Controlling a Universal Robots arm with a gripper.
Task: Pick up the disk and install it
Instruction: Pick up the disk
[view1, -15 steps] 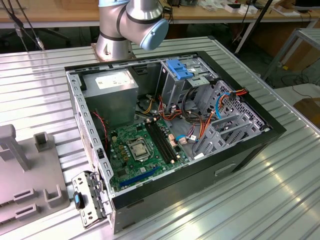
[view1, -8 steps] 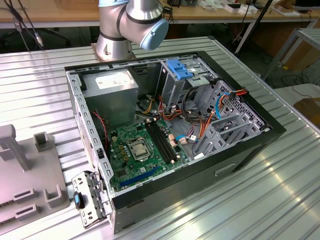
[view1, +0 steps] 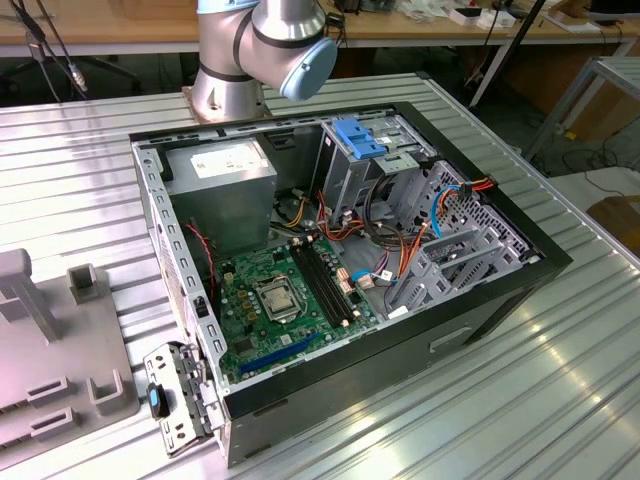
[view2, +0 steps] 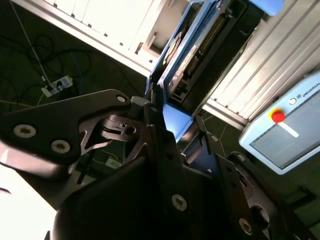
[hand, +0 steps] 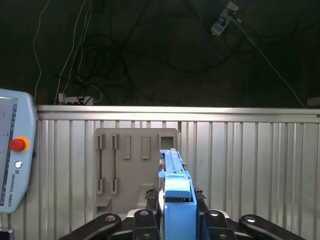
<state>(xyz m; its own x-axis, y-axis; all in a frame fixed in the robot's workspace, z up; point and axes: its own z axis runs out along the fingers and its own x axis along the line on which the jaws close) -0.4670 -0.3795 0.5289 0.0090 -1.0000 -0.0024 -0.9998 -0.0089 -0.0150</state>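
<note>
The disk (hand: 171, 165) is a grey-metal drive in a bright blue carrier. It stands edge-on between my fingers, with its blue end tab (hand: 178, 200) nearest the camera. My gripper (hand: 176, 197) is shut on the disk, one black finger (hand: 152, 202) pressed to each side of the carrier. In the second wrist view the disk (view2: 192, 47) reaches away from the gripper (view2: 175, 120) over the ribbed metal table. Behind the disk lies a grey slotted holder plate (hand: 127, 165).
The open computer case (view1: 520, 290) lies on the ribbed table, and a tall grey drive bay with a blue bracket (view1: 362, 135) stands at its far side. The grey holder (view1: 50, 350) sits at the exterior view's left. The arm's base (view1: 250, 60) stands behind the case. A teach pendant (hand: 15, 165) rests near the table edge.
</note>
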